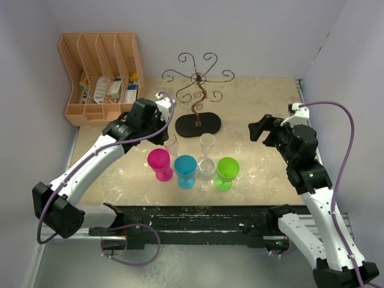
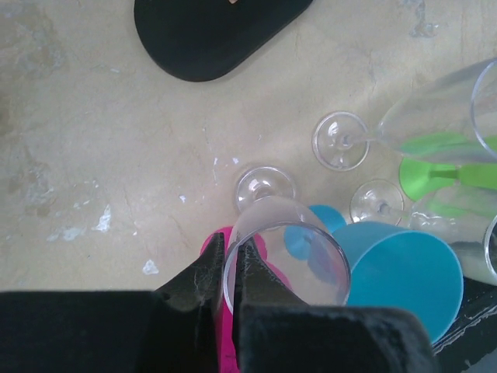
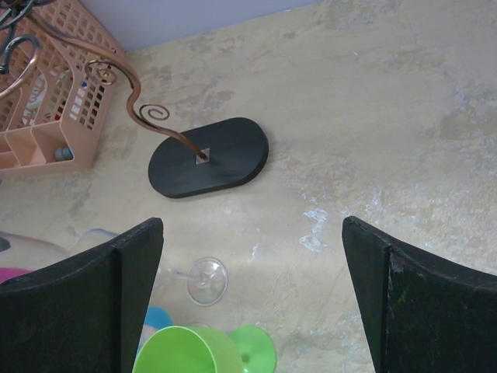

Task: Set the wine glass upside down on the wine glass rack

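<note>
Nearest, left gripper jaws are pinching the clear stemmed wine glass by its rim; right gripper jaws are gaping empty. Inverting and hanging it on the bare dark-brown wire rack at upper centre are remaining.

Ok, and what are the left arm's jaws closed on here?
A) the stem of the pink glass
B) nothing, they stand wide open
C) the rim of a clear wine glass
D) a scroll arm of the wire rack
C: in the left wrist view the left jaws are pinched together on the rim wall of the clear wine glass, one on each side of it.
</note>
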